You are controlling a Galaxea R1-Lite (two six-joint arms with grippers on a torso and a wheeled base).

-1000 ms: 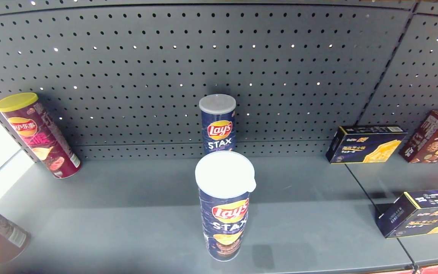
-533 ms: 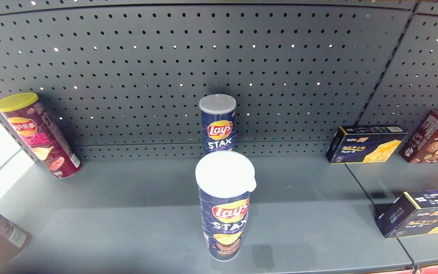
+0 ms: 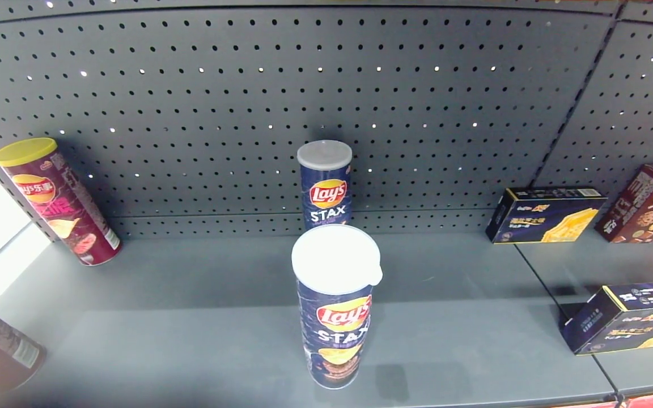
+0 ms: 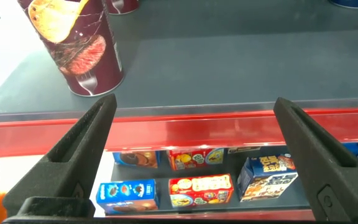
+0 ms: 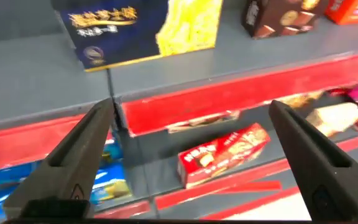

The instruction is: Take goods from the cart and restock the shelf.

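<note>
Shelf deck: grey painted metal, matt, smooth, faint sheen only.
Pegboard back panel: same grey sheet metal, perforated, matt.
Front blue chip can: glossy printed tube; its lid frosted white plastic, smooth.
Rear blue chip can: same gloss, grey translucent plastic top.
Maroon chip can: glossy print; yellow cap plastic, duller.
Dark blue box: printed card, satin finish.
Shelf-edge rail: red, glossy, reflective.
Left pincer fingers: matt black, fine-grained.
Right pincer: same matt black.

Even light, blown-out glare at left
</note>
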